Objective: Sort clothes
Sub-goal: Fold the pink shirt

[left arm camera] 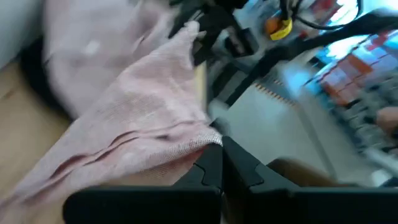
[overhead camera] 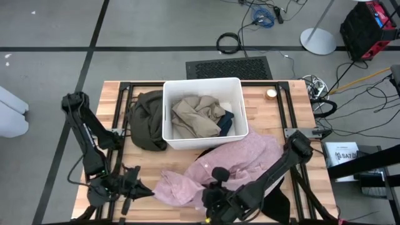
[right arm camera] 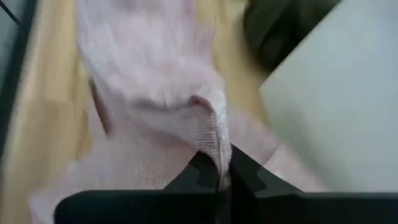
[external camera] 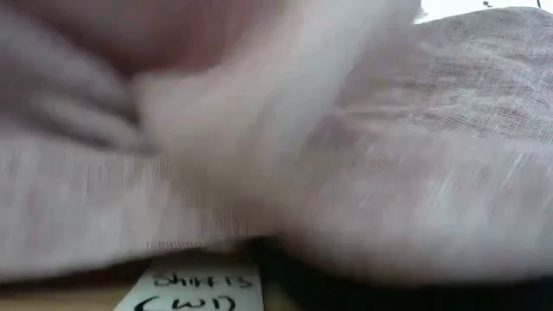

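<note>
A pink garment lies spread on the table in front of the white bin, and it fills the low view. My left gripper is shut on its left end. My right gripper is shut on its near edge, toward the middle. Inside the bin lie a beige garment and a dark teal one. An olive-green garment lies on the table against the bin's left wall. A black garment lies at the near right, under the pink one and my right arm. My left gripper pinches a hemmed corner of the pink garment's left end between its two shut fingers. From there the cloth runs away from the fingers in loose folds, raised off the wood at the hold. My right gripper pinches a folded, hemmed edge of the pink garment between its two shut fingers, slanting down from the near right. The edge is bunched and pulled up at the hold. The rest of the cloth trails onto the table toward the bin.
The white bin stands at the table's far middle. A small round roll sits at the far right. A handwritten paper label lies at the near edge. Bare wood shows at the near left, between the olive garment and my left gripper.
</note>
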Tool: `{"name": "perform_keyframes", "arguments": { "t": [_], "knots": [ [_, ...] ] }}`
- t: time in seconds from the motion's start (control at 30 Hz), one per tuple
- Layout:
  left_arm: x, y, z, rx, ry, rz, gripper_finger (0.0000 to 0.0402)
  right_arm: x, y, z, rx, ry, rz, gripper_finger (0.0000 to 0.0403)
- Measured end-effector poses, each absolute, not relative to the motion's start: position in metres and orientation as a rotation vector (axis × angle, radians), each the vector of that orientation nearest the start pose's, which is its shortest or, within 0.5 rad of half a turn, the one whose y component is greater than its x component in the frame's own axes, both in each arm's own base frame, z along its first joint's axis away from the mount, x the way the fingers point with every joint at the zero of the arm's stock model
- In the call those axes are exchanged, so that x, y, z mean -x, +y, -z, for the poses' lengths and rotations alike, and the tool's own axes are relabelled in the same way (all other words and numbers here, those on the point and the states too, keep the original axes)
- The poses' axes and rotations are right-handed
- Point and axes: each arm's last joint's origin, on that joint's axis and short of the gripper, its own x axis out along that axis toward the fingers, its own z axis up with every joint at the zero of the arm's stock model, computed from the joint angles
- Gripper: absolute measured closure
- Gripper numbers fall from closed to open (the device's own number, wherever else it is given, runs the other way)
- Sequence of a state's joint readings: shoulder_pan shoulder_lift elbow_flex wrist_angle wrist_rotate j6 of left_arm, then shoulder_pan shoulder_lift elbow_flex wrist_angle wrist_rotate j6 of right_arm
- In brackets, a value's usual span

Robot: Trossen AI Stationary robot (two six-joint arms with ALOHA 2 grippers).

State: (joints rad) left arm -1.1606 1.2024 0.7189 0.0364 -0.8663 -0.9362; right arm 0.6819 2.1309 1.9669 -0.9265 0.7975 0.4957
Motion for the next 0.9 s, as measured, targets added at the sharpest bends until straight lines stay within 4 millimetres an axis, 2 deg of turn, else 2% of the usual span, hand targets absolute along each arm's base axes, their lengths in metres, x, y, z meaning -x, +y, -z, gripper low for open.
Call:
{"name": "perform_keyframes", "arguments": {
  "t": [0.1, 0.23, 0.3, 0.4, 0.5, 0.6, 0.67, 0.8, 0.9],
  "knots": [
    [-0.122, -0.224, -0.287, 0.501, 0.222, 0.212, 0.0402, -0.358, 0.269, -0.331, 0.295, 0.638, 0.281, 0.0402],
    [-0.119, -0.226, -0.35, 0.371, 0.049, 0.283, 0.0402, -0.34, 0.264, -0.411, 0.347, 0.434, 0.24, 0.0403],
    [-0.114, -0.223, -0.385, 0.304, -0.026, 0.288, 0.0402, -0.326, 0.255, -0.443, 0.377, 0.302, 0.209, 0.0403],
    [-0.104, -0.216, -0.432, 0.207, -0.119, 0.249, 0.0402, -0.302, 0.231, -0.495, 0.357, 0.135, 0.216, 0.0403],
    [-0.095, -0.203, -0.471, 0.133, -0.179, 0.185, 0.0402, -0.278, 0.21, -0.537, 0.345, -0.018, 0.223, 0.0403],
    [-0.09, -0.189, -0.501, 0.087, -0.213, 0.123, 0.0402, -0.267, 0.192, -0.561, 0.347, -0.146, 0.178, 0.0403],
    [-0.087, -0.179, -0.518, 0.058, -0.232, 0.091, 0.0402, -0.269, 0.18, -0.569, 0.35, -0.2, 0.156, 0.0403],
    [-0.08, -0.156, -0.552, -0.011, -0.262, 0.023, 0.0402, -0.288, 0.149, -0.574, 0.328, -0.271, 0.148, 0.0403],
    [-0.076, -0.144, -0.567, -0.004, -0.279, 0.006, 0.0402, -0.306, 0.133, -0.571, 0.275, -0.323, 0.03, 0.0403]
  ]
}}
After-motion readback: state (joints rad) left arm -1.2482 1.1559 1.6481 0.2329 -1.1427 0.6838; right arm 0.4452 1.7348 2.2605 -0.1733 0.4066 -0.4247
